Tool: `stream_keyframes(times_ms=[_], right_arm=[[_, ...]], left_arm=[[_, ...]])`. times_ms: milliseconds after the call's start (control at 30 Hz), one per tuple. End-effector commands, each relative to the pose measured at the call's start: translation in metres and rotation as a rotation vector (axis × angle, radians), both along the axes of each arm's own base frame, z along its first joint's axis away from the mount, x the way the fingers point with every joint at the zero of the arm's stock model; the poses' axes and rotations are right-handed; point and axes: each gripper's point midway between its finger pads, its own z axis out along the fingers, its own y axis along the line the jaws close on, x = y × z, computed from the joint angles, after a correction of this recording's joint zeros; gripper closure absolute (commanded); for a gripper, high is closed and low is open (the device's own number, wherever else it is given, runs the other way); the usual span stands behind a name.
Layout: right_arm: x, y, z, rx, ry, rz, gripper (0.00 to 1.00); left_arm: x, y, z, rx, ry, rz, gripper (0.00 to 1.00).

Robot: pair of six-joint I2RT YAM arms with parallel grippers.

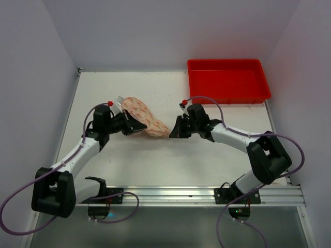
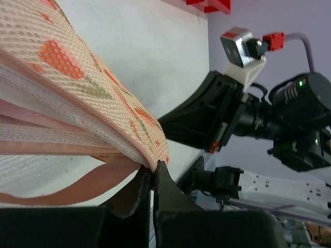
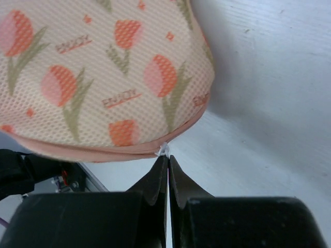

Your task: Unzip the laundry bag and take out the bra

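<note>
Left fingers [image 2: 173, 194] tight on laundry bag [image 2: 62, 67]; right fingers [image 3: 182, 187] together by indistinct white tab [image 3: 164, 150].

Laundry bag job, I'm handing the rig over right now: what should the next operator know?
Left claw: shut on the pink edge trim of the laundry bag.
Right claw: shut, apparently pinching the white tab at the bag's opposite end.
Bag held between the arms, mid-table; red tray at the far right.
Done: both grips. Left: pull the zip open, take out the bra; none is out yet.
</note>
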Motion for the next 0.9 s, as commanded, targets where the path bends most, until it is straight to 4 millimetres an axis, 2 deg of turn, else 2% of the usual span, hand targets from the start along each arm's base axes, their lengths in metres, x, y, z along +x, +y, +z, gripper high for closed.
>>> stream_keyframes(times_ms=[0,67,233,333,433,500,567,600,700,733,800,833,867], right_arm=[[-0.003,-0.047,-0.039,-0.209,0.096,-0.024,1.00],[0.003,-0.051,-0.044,-0.231,0.107,-0.027,1.00],[0.014,-0.045,-0.045,-0.241,0.109,-0.004,1.00],[0.021,-0.043,-0.046,-0.255,0.092,0.005,1.00],[0.023,-0.045,-0.039,-0.250,0.050,0.007,1.00],[0.026,-0.051,-0.028,-0.257,-0.001,-0.018,1.00],[0.022,-0.061,-0.028,-0.287,-0.027,-0.033,1.00],[0.020,-0.062,-0.019,-0.279,-0.051,-0.033,1.00],[0.001,-0.068,-0.020,-0.328,-0.073,-0.014,1.00],[-0.012,-0.064,-0.016,-0.337,-0.097,0.017,1.00],[-0.027,-0.063,-0.018,-0.378,-0.101,0.038,1.00],[-0.041,-0.053,-0.016,-0.377,-0.108,0.076,0.90],[-0.049,-0.053,-0.017,-0.390,-0.098,0.086,0.81]], left_arm=[[-0.020,-0.008,0.042,-0.064,-0.129,-0.187,1.00],[-0.032,-0.011,0.046,-0.086,-0.143,-0.244,1.00],[-0.065,-0.015,0.064,-0.147,-0.247,-0.388,1.00],[-0.075,-0.017,0.062,-0.154,-0.273,-0.421,1.00],[-0.075,-0.020,0.045,-0.119,-0.276,-0.416,1.00],[-0.067,-0.020,0.023,-0.072,-0.244,-0.372,1.00],[-0.065,-0.019,-0.007,-0.026,-0.184,-0.345,1.00],[-0.061,-0.017,-0.019,0.003,-0.160,-0.312,1.00],[-0.068,-0.013,-0.051,0.046,-0.070,-0.273,0.80],[-0.071,-0.012,-0.051,0.049,-0.069,-0.257,0.60],[-0.075,0.000,-0.068,0.114,-0.006,-0.181,0.35],[-0.076,0.005,-0.066,0.142,-0.014,-0.154,0.18],[-0.072,0.010,-0.062,0.172,-0.020,-0.119,0.15]])
